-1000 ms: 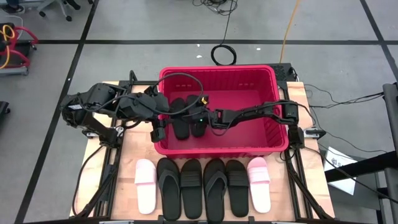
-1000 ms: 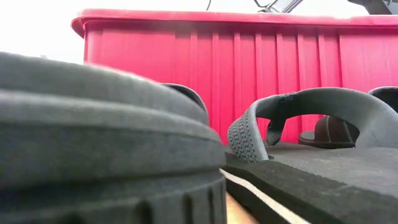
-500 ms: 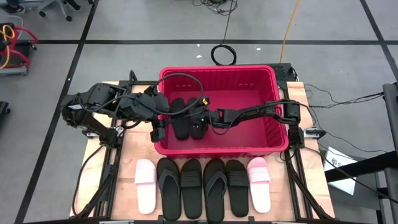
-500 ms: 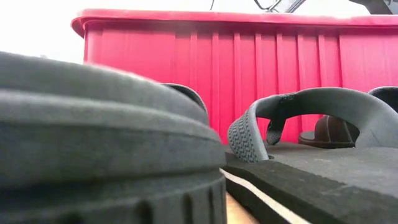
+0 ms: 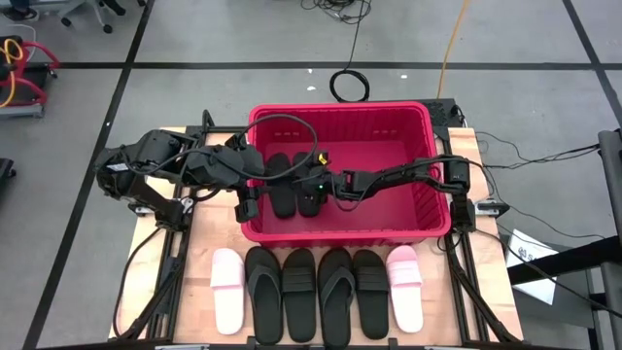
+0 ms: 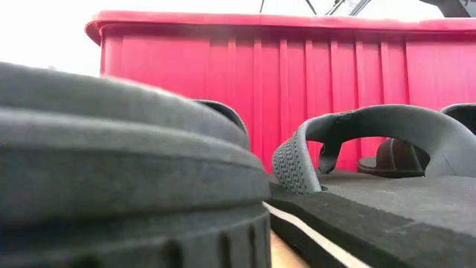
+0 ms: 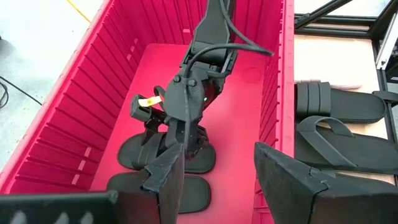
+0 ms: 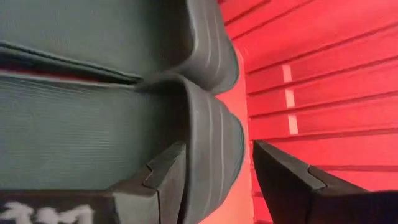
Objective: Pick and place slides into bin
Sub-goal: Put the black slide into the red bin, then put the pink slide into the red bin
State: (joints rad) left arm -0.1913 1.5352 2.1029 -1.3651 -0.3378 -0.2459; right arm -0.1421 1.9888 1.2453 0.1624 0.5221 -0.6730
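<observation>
bin at bench's far middle, two black slides on its floor by left wall. six slides in row along bench's near edge: high view shows all, low view only near soles and bin wall. right gripper low over bin pair, fingers apart, one straddling sandal edge in wrist view. left gripper above bin's left rim, open, empty.

high view looks straight down; low view sits among black foam sandals, facing the red slotted plastic bin, which both wrist views share.
</observation>
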